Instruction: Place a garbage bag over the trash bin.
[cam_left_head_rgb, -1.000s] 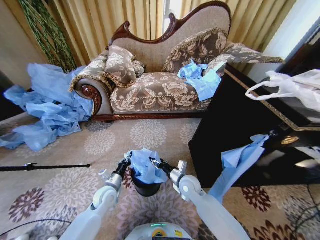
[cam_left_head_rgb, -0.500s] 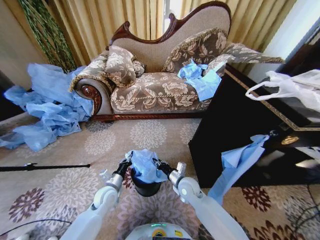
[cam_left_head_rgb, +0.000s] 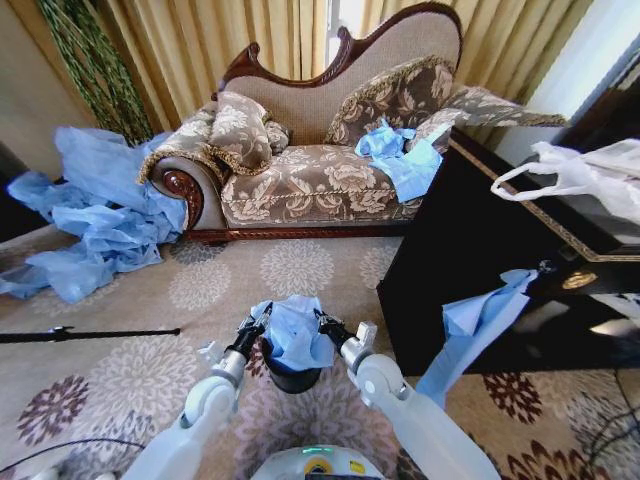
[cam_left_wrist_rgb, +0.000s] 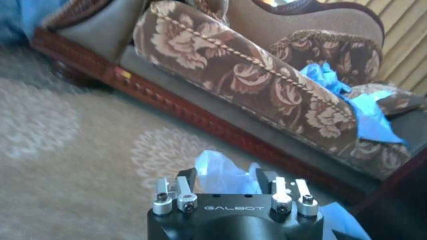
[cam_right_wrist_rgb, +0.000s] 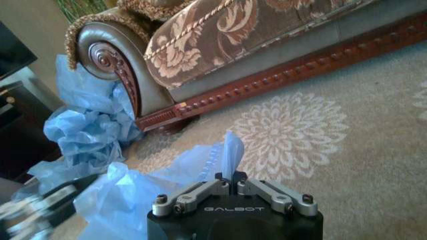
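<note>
- On the flowery carpet (cam_left_head_rgb: 120, 375) in front of the robot stands the small black trash bin (cam_left_head_rgb: 290, 378), with the sofa (cam_left_head_rgb: 320, 180) well behind it.
- The light blue garbage bag (cam_left_head_rgb: 298, 330) sits on top of the bin, bunched up over its mouth. It is not pulled down the sides yet, so the job looks only partly done.
- The left gripper (cam_left_head_rgb: 262, 318) is at the bag's left edge. In the left wrist view its fingers (cam_left_wrist_rgb: 185, 179) stand a little apart with blue plastic between them, so it seems to be letting go of the bag.
- The right gripper (cam_left_head_rgb: 322, 322) is at the bag's right edge. In the right wrist view its fingers (cam_right_wrist_rgb: 221, 186) are squeezed together on a thin flap of the bag (cam_right_wrist_rgb: 231, 150).
- Only the right claw holds its side now, likely so the bag's mouth can be spread wide and slipped around the round rim.
</note>
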